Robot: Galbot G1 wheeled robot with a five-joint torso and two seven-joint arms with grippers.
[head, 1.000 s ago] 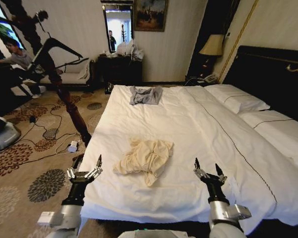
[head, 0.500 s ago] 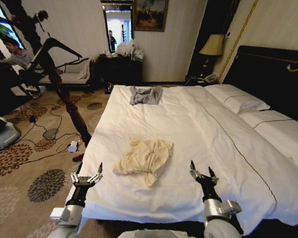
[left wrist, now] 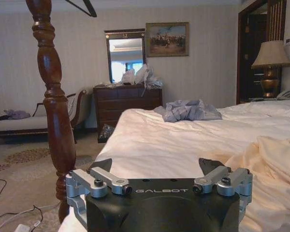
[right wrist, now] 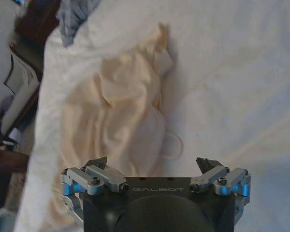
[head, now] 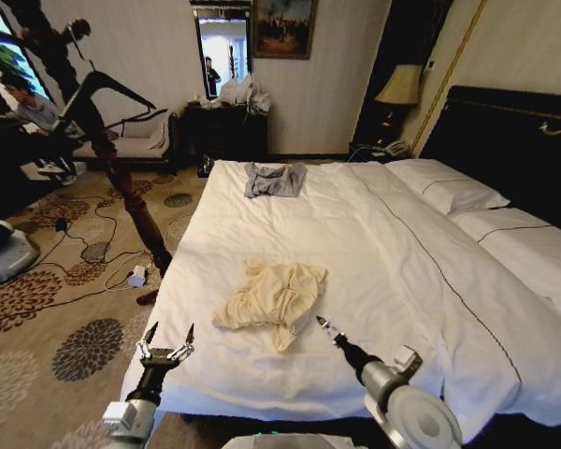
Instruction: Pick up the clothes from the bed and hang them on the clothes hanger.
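Right now my right claw hovers low over the bed, its tip just beside the near edge of the clothes. Through my right wrist camera its fingers stand wide apart with nothing between them, and the clothes lie just ahead, under and past the left fingertip. The garment is a crumpled cream heap on the white sheet, on the bed's near half, toward its left side. My left claw sits at the bed's near left corner, spread open and empty too; from its wrist camera the fingers frame the mattress edge, with a fold of the cream cloth off to one side. A small grey garment lies at the far end of the bed. A dark wooden coat stand leans up from the carpet beside the bed, and a black hanger hangs high on it.
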